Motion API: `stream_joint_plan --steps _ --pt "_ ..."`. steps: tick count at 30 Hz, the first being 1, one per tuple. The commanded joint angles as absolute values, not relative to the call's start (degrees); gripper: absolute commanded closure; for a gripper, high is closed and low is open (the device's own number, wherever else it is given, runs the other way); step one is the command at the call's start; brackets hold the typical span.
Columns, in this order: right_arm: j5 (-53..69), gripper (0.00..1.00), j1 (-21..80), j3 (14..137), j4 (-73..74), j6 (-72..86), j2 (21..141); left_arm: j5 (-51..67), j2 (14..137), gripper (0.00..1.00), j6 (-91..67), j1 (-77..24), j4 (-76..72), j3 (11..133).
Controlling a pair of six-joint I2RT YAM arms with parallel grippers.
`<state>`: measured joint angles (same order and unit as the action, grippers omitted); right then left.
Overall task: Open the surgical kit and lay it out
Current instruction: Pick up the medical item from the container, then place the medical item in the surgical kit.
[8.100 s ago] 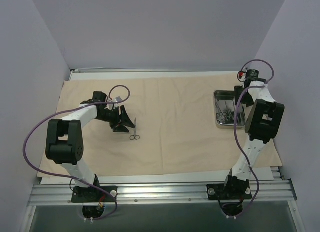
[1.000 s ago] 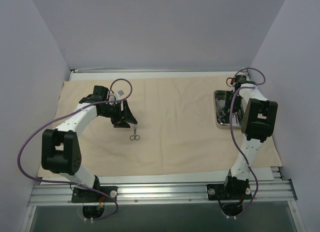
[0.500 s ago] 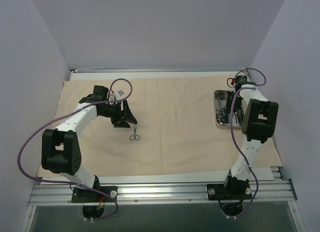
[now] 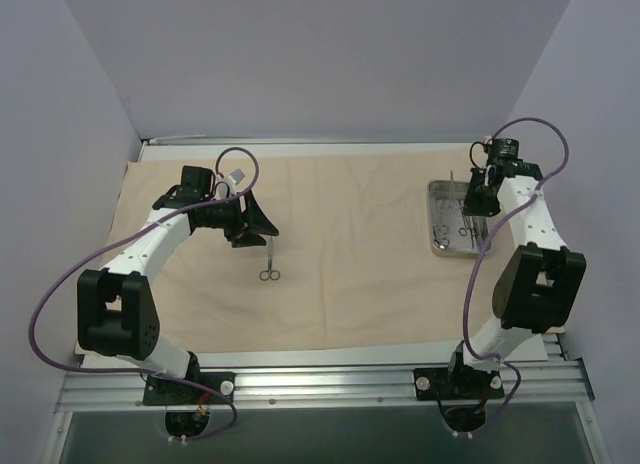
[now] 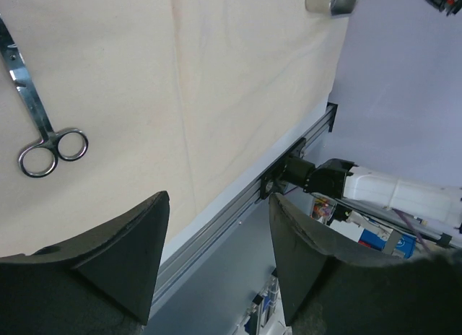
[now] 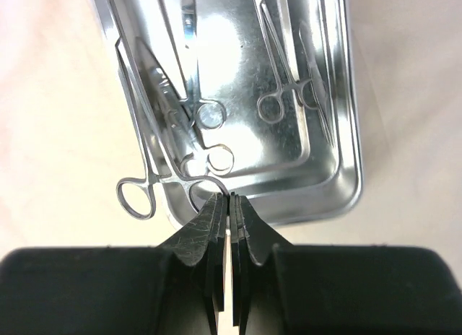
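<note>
1. Right end effector (image 6: pixel 229 205) is clenched. Its black fingertips press together well above the near rim of the steel tray (image 6: pixel 352 154), right at a ring handle of the forceps (image 6: pixel 142 129), which hang over that rim. The thin ring is pinched between them.
2. The left end effector (image 5: pixel 216 205) is released and empty. It hovers over the cloth wrap (image 4: pixel 350 284), near the scissors (image 5: pixel 32 97), which lie flat on the cloth, well apart from the tray.
3. Step in hand, as a judgement: the wrap is spread flat and one pair of scissors is laid out. The right arm looks to be fetching the next piece from the tray, which sits at the far right of the cloth.
4. The long forceps are already lifted above the tray. A carry toward the bare middle of the cloth probably comes next.
5. Materials and shapes:
   - The tray is a shallow, round-cornered rectangle of mirror-bright steel, hard and likely slippery.
   - The other instruments (image 6: pixel 289 97) inside it are thin, silver and overlapping, with small loop handles.
   - The cloth is beige, matte and soft, with faint fold creases.
</note>
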<state>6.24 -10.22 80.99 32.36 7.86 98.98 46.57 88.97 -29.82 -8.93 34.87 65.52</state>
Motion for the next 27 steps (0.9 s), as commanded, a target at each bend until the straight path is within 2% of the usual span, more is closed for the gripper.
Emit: stream_joint_plan --steps 1,6,12,18,27 --pt "5.9 1.0 -9.3 78.5 35.5 10.0 91.7 48.4 85.3 0.34 -33.7 -9.6 29.7 67.0" --pt "10.7 1.0 -6.6 77.8 36.4 12.1 86.1 49.8 84.6 0.34 -37.8 -12.1 26.0 67.2" --pt "17.2 1.0 6.6 73.9 28.9 25.7 81.0 47.6 83.6 0.34 -42.4 -16.3 18.9 67.9" --pt "19.4 1.0 16.7 73.0 21.1 34.4 80.7 45.1 84.2 0.34 -47.9 -19.4 13.1 68.6" --pt "21.7 1.0 22.6 70.3 11.6 44.4 81.5 40.8 83.6 0.34 -52.6 -22.8 4.7 65.7"
